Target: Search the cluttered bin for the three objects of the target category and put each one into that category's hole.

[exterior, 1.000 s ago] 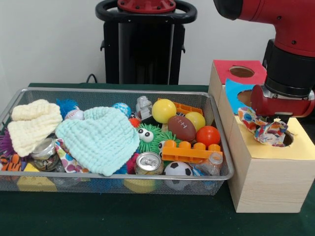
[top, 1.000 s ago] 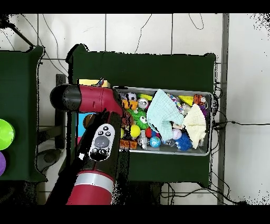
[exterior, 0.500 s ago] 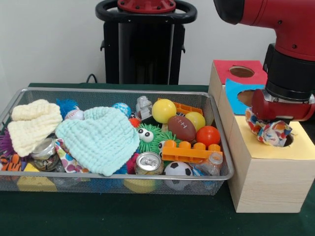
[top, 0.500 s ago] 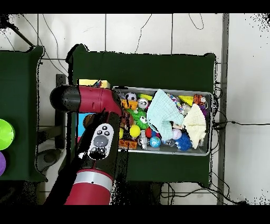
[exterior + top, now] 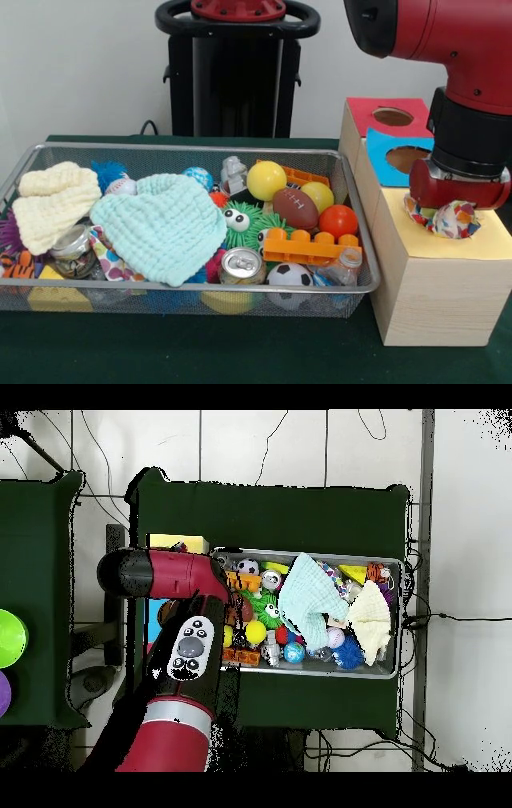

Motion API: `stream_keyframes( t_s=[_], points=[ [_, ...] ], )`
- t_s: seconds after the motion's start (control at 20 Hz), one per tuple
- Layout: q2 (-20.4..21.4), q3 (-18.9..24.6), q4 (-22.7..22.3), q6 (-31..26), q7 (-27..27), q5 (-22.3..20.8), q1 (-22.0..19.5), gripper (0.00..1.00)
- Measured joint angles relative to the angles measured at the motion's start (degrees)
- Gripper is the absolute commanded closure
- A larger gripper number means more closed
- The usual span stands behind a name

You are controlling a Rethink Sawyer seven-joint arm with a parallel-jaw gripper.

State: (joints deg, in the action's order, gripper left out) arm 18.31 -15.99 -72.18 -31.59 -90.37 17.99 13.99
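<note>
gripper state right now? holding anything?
Gripper: low over the yellow box's hole, with the multicoloured cloth bunched right beneath it, partly in the hole. The jaws are shut; whether they grip it cannot be told.

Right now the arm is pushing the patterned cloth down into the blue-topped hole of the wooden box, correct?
Not quite. The front view shows the patterned cloth going into the hole on the yellow top of the wooden box, under the gripper. The blue-topped hole sits behind it, with nothing in it.
</note>
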Motion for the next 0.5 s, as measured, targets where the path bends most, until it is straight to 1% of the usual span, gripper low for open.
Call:
stream_keyframes(
  t_s=[0.15,0.5],
  points=[
    [-0.9,0.0,0.1,0.2,0.0,0.1,0.3,1.0],
    [-0.9,0.0,0.1,0.2,0.0,0.3,0.4,1.0]
  ],
)
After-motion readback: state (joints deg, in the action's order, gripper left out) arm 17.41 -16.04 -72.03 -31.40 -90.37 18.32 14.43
